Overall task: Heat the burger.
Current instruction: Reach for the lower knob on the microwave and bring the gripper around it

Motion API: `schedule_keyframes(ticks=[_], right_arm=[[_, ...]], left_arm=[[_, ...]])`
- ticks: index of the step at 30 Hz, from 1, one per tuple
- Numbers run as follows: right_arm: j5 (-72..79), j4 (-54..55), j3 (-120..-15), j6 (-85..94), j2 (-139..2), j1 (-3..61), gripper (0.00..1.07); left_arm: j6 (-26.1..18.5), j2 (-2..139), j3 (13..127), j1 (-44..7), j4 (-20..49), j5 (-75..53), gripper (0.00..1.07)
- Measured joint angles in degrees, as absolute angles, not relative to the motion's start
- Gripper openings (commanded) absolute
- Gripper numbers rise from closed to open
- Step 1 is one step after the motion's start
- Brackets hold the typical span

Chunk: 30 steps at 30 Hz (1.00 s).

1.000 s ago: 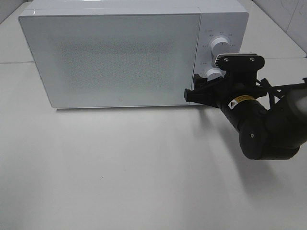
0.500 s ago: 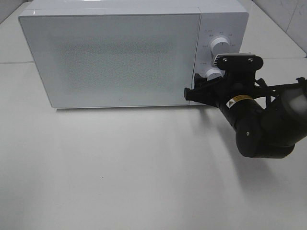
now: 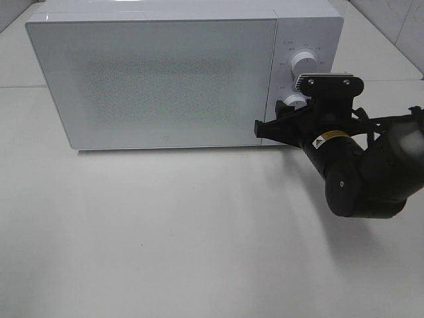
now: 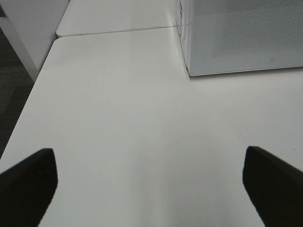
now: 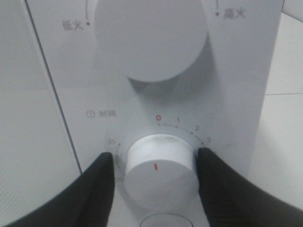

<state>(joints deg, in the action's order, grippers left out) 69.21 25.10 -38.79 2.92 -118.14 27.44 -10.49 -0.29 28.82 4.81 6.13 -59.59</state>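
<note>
The white table (image 3: 165,232) carries the microwave (image 3: 199,8), which stands toward the back with its door (image 3: 159,79) shut. The door panel is frosted and I cannot see through it. The burger shows in no view, so I cannot tell where it is.

My right arm (image 3: 358,172) reaches to the control panel at the microwave's right end. The upper knob (image 5: 150,35) sits above the timer knob (image 5: 158,161).

My right gripper (image 5: 156,175) brackets the timer knob, with one finger (image 5: 99,189) close against each side. I cannot tell whether they press it or stand just clear.

My left gripper (image 4: 150,189) hangs over bare table, well apart from the microwave. Its fingers (image 4: 28,184) are spread wide and hold nothing.
</note>
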Motion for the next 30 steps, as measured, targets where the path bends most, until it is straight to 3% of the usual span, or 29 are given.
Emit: schedule_keyframes(ticks=[8,18,23,25,28,30], right_arm=[[69.21,25.44,-38.79,2.92,-118.14,27.44,0.16],[69.21,25.44,-38.79,-0.97,-118.14,27.44,0.16],[69.21,25.38,-38.79,-14.9,-118.14,27.44,0.17],[69.21,25.27,-38.79,-28.36,-118.14,27.44,0.18],[69.21,25.27,-38.79,-31.57,-118.14,27.44,0.18],[69.21,25.27,-38.79,-48.24,-118.14,27.44,0.19]], left_arm=[[-10.49,-0.29,28.82,4.81,6.13,-59.59,1.01],[-10.49,-0.29,28.82,4.81,6.13,-59.59,1.01],[-10.49,-0.29,28.82,4.81,6.13,-59.59,1.01],[-10.49,-0.29,28.82,4.81,6.13,-59.59,1.01],[-10.49,-0.29,28.82,4.81,6.13,-59.59,1.01],[-10.49,-0.29,28.82,4.81,6.13,-59.59,1.01]])
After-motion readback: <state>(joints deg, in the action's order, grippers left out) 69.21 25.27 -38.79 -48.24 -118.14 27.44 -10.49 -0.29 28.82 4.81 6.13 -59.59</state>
